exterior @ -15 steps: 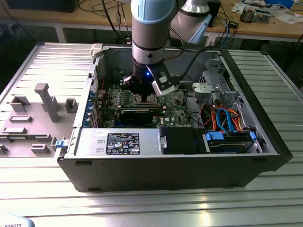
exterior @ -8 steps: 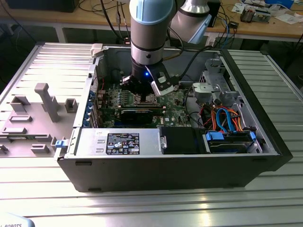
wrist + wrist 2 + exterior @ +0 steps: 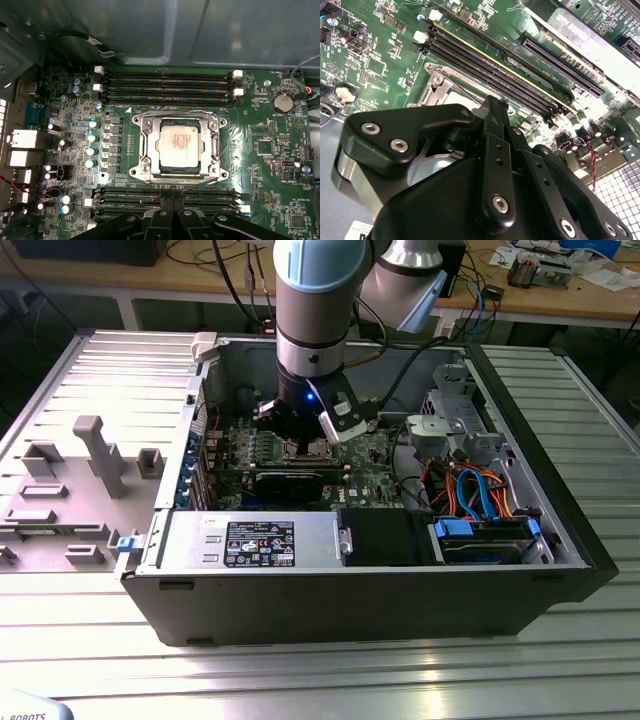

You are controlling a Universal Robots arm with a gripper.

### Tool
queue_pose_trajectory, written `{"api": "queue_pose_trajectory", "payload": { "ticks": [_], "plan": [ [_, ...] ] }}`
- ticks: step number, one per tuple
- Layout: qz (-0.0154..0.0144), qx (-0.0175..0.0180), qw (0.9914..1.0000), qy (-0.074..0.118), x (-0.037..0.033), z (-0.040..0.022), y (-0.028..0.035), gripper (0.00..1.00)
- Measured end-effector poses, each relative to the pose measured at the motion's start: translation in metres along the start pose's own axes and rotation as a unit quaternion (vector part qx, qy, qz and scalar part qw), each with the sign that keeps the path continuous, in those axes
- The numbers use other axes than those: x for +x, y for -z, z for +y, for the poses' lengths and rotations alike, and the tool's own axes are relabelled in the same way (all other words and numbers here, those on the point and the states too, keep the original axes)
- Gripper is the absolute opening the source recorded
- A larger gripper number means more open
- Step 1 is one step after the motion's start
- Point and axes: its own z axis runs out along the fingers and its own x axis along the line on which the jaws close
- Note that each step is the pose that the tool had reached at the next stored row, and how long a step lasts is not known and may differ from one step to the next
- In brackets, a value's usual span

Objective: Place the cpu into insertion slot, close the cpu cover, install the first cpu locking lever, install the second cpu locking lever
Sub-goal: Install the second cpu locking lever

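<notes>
Arm (image 3: 318,300) vertical inside case, end effector (image 3: 172,196) beside cpu cover (image 3: 178,145).

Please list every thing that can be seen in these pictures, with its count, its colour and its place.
computer case: one, black and grey, lying open on the metal table.
motherboard: one, green, inside the case.
insertion slot: one, silver rim, middle of the motherboard.
cpu: one, silver-grey, seated in the slot.
cpu cover: one, silver, closed flat around the cpu.
memory slots: two rows, black, on two sides of the slot.
grey fixture: one, at the exterior view's left.
gripper: one, black, above the motherboard beside the slot.
</notes>
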Motion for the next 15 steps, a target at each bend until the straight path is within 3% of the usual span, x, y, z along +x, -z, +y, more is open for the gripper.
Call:
{"api": "queue_pose_trajectory", "payload": {
  "ticks": [2, 3, 4, 5, 7, 12, 15],
  "plan": [
    [0.0001, 0.0, 1.0, 0.0, 0.0, 0.0, 0.0, 0.11],
    [0.0024, -0.0003, 1.0, 0.0, -0.0001, 0.0, 0.0, 0.11],
    [0.0075, -0.0008, 0.99997, -0.001, -0.0001, 0.0, 0.0, 0.11],
    [0.0147, -0.0024, 0.99989, -0.002, 0.0, -0.0002, 0.0, 0.11],
    [0.0209, -0.0067, 0.99976, -0.003, 0.0006, -0.0006, -0.0002, 0.11],
    [0.0261, -0.0129, 0.99958, 0.0, 0.0012, -0.0072, -0.0027, 0.11],
    [0.0282, -0.0216, 0.99937, 0.001, 0.002, -0.01, -0.0036, 0.11]
  ]
}}
